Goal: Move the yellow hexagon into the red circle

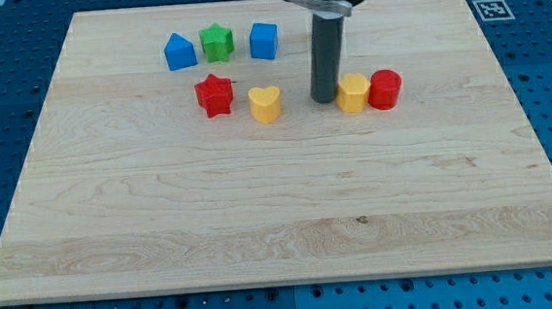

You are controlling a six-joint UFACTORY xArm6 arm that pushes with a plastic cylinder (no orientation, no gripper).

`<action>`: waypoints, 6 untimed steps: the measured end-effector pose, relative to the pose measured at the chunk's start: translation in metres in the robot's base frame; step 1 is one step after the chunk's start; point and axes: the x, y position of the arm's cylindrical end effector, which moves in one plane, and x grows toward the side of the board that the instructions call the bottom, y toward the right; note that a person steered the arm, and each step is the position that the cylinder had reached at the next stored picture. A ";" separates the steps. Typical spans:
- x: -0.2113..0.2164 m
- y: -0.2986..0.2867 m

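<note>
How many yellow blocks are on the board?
2: the yellow hexagon touching the red circle, my tip at its left; the yellow heart right of the red star.

Our tip (pixel 324 99) stands just left of the hexagon (pixel 354 93), which touches the cylinder (pixel 384 88) on its right.
</note>
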 end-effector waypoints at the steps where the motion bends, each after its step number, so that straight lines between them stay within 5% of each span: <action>1: 0.000 0.027; 6: -0.013 0.039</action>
